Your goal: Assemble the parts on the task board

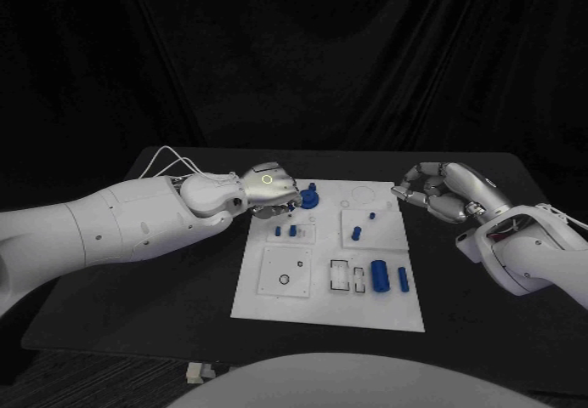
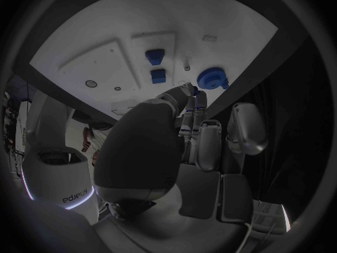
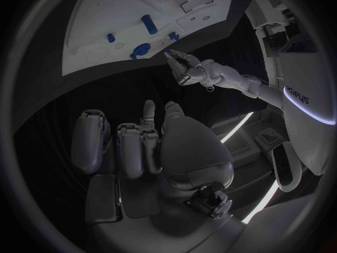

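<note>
The white task board [image 1: 368,308] lies mid-table. A round blue part [image 1: 310,201] stands at its far left corner, and my left hand [image 1: 269,187] hovers right beside it with its fingers curled in and a small blue part held at its fingertips. In the left wrist view, that hand [image 2: 190,135] has its fingertips [image 2: 186,90] close to the round blue part [image 2: 212,77]. Small blue parts [image 1: 285,230] [image 1: 357,232] stand further in, and two blue cylinders [image 1: 381,278] lie near the right edge. My right hand [image 1: 441,191] is off the board's far right corner, fingers curled, empty.
The board has rectangular slots [image 1: 347,279] and a round hole [image 1: 285,279] in raised plates. Bare black table [image 1: 160,280] surrounds the board on both sides, with a dark curtain behind. The right wrist view shows the board [image 3: 105,17] and my left hand [image 3: 186,67].
</note>
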You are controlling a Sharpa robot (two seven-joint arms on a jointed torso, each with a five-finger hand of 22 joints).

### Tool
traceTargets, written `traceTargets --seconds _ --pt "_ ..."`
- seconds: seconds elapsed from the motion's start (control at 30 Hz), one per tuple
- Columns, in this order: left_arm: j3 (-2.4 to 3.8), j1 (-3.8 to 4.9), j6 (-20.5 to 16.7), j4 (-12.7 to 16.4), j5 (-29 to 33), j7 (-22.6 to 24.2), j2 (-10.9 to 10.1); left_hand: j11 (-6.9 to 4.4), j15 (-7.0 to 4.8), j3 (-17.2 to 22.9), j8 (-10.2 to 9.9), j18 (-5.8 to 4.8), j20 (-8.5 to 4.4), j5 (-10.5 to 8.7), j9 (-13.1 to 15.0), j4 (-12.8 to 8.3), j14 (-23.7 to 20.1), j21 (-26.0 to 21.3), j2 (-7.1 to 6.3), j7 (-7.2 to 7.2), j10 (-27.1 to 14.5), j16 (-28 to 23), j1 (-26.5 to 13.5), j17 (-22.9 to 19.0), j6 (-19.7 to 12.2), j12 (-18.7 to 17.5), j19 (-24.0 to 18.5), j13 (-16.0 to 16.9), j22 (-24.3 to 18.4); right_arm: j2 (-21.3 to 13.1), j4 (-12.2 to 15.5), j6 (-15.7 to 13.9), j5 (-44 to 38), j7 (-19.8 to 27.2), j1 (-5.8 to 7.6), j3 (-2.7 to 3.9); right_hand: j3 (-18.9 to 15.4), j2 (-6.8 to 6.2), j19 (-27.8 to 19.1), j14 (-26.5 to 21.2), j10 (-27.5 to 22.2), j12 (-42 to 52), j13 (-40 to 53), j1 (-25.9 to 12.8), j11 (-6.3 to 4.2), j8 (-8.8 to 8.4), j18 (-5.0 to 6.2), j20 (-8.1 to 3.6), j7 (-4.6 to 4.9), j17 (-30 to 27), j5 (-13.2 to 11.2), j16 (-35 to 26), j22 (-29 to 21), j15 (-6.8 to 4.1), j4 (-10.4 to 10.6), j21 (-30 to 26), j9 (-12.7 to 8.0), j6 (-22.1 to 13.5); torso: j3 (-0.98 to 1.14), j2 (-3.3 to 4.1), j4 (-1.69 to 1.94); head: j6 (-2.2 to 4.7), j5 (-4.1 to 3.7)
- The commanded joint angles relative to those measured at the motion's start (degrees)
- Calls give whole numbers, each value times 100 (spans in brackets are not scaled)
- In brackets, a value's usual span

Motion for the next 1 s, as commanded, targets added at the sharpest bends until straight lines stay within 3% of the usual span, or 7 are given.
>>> traceTargets --seconds 0.03,0.3,0.73,1.0 --pt "5 7 91 -25 -463 -180 24 -15 -9 -10 -26 45 5 20 -7 -11 7 -32 -25 -50 37 14 16 -5 8 14 -12 9 864 10 -5 38 -32 -101 -13 4 -25 -7 1 437 598 -37 1491 59 -34 11 65 -28 9 669 24 -31 1003 -53 -12 -18 -5 47 -3 8 -3 -1 9" --pt "4 -4 92 -117 -570 -367 75 -18 -10 -15 -27 43 5 18 -8 -10 8 -22 -26 -52 38 15 6 1 10 13 -9 13 866 7 -4 39 -32 -103 -15 4 -27 -13 -1 438 598 -37 1491 69 -36 11 66 -30 6 674 22 -29 1001 -54 -17 -24 -8 51 -3 9 1 -1 -2" --pt "4 -123 179 -311 -589 -335 219 -26 -13 -22 -29 47 6 18 -10 -7 0 -45 -23 -61 37 9 -10 -19 12 9 -20 21 860 -5 4 40 -32 -106 -48 4 -27 -17 1 439 598 -37 1491 78 -37 11 64 -30 4 675 21 -28 1003 -55 -21 -18 -11 54 -3 11 -5 -1 -20" --pt "4 -147 240 -342 -590 -326 248 -30 -14 -26 -30 49 7 17 -11 -3 -10 -64 -19 -65 32 3 -22 -41 14 4 -28 24 856 -13 4 36 -32 -100 -82 4 -27 -17 1 439 598 -37 1491 78 -37 11 64 -30 4 675 21 -28 1003 -55 -21 -18 -11 54 -3 14 -1 -1 -20"
